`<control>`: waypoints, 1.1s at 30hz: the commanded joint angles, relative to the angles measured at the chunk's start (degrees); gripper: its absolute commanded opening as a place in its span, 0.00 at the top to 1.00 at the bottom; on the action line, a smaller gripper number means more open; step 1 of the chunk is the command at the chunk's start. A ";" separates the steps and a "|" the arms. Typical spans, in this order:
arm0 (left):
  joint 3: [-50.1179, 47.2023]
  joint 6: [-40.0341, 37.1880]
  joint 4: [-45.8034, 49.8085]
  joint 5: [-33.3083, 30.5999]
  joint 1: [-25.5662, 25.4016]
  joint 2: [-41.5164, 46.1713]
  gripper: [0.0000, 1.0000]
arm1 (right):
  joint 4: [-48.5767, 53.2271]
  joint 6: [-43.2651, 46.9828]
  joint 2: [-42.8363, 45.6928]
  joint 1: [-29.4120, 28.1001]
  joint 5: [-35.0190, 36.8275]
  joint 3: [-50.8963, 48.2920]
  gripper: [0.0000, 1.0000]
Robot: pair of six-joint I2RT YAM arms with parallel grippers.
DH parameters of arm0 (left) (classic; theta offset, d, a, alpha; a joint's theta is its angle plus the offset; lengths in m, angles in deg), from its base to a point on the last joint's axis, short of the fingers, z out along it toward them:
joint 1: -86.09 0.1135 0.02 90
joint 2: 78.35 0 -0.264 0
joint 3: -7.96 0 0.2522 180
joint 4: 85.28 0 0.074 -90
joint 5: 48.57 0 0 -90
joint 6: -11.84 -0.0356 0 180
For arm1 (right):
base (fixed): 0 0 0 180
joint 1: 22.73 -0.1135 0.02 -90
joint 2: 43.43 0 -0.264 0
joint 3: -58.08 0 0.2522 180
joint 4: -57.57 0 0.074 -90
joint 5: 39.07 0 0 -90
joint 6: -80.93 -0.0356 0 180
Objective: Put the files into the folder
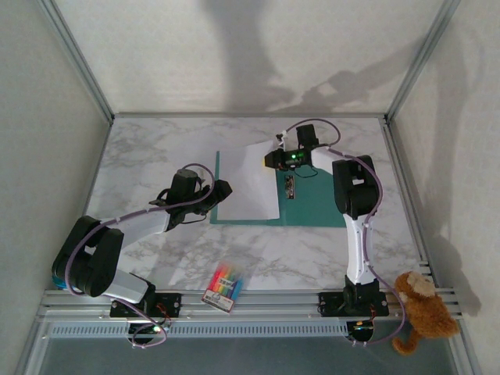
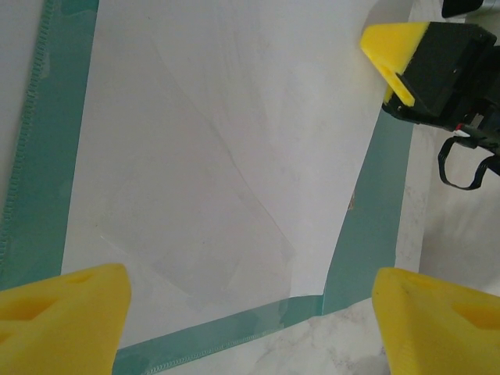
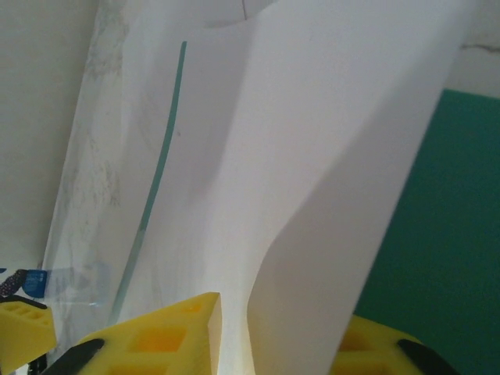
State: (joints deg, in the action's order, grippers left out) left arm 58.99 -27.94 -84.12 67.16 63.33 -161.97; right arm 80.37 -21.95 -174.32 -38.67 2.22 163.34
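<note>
Where the right pincer (image 3: 269, 342) pinches, the white files (image 3: 312, 156) buckle upward.

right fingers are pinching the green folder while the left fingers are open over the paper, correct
No: the right fingers pinch the white paper, not the folder, as the right wrist view shows. The left fingers are open over the paper.

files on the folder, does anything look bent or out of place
Yes. The files are not flat: their right edge curls up off the folder, pinched in the right gripper, bowing the sheet.
</note>
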 commanded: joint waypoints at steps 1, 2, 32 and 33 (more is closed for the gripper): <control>0.12 -1.32 1.40 0.50 0.44 -0.04 0.19 | 1.82 0.05 -1.81 0.18 -2.01 2.24 0.77; 0.01 -1.32 1.28 0.40 0.44 -0.01 0.19 | 2.18 0.28 -1.99 0.18 -2.03 2.63 0.79; -1.85 -0.97 1.53 0.02 1.00 2.09 0.18 | -9.39 -5.52 3.93 1.21 2.15 -4.80 1.00; -1.86 -0.94 1.53 0.02 1.02 2.14 0.18 | -9.83 -5.78 4.02 1.18 2.01 -5.13 1.00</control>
State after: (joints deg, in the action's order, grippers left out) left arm 57.90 -28.29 -83.16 67.16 63.81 -161.79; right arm 72.90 -26.79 -173.45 -37.86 4.80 159.34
